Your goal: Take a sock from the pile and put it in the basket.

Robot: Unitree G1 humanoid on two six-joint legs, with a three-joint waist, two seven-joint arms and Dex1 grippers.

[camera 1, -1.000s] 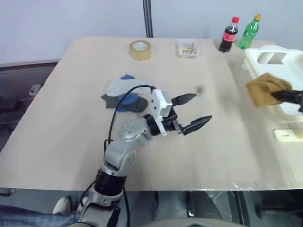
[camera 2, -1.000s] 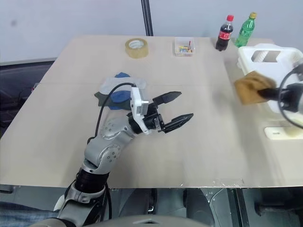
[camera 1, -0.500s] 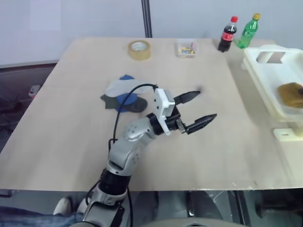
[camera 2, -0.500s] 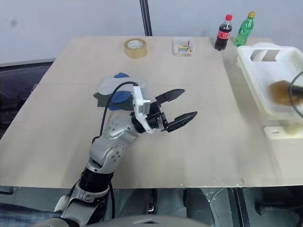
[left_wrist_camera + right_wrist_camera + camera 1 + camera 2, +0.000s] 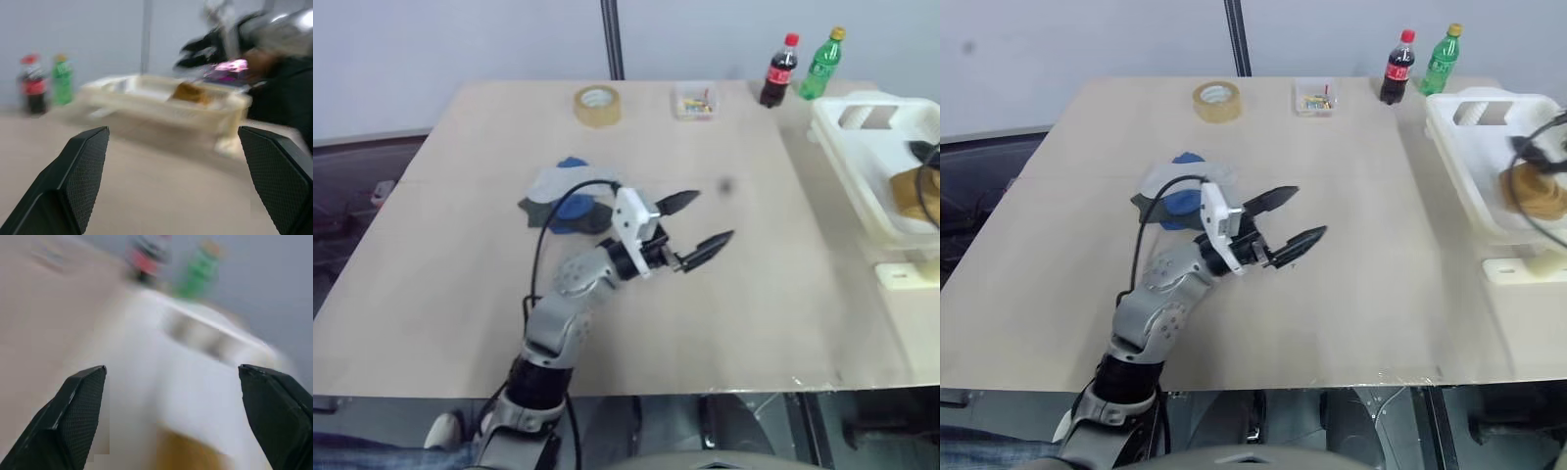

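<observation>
Pale wood table (image 5: 460,294) under us, grey wall behind, and a few bits at the far edge we don't care about: tape roll (image 5: 597,104), a little clear box (image 5: 696,101), two bottles (image 5: 803,67).

Our basket (image 5: 1464,176) sits at the right edge with a mustard sock (image 5: 1531,191) lying inside it, so that one looks delivered. Our right gripper (image 5: 171,396) is over the basket with its fingers spread wide and nothing between them; its wrist view looks down on the white plastic and a bit of the mustard fabric.

The pile (image 5: 558,196) is left of centre on the table: white, blue and dark socks overlapping flat. Our left gripper (image 5: 693,230) hangs just beside it, on the side away from the tape, jaws wide apart and empty, pointing off toward the basket rather than at the socks.

So we'd say the step now is fetching another sock. Tips from us:
- lift the right arm clear of the basket wall before swinging over, so we don't drag the sock back out
- aim for a top edge of the pile, ideally the white one, so we pinch one layer
- flat socks are thin, so come down low and close fully.
</observation>
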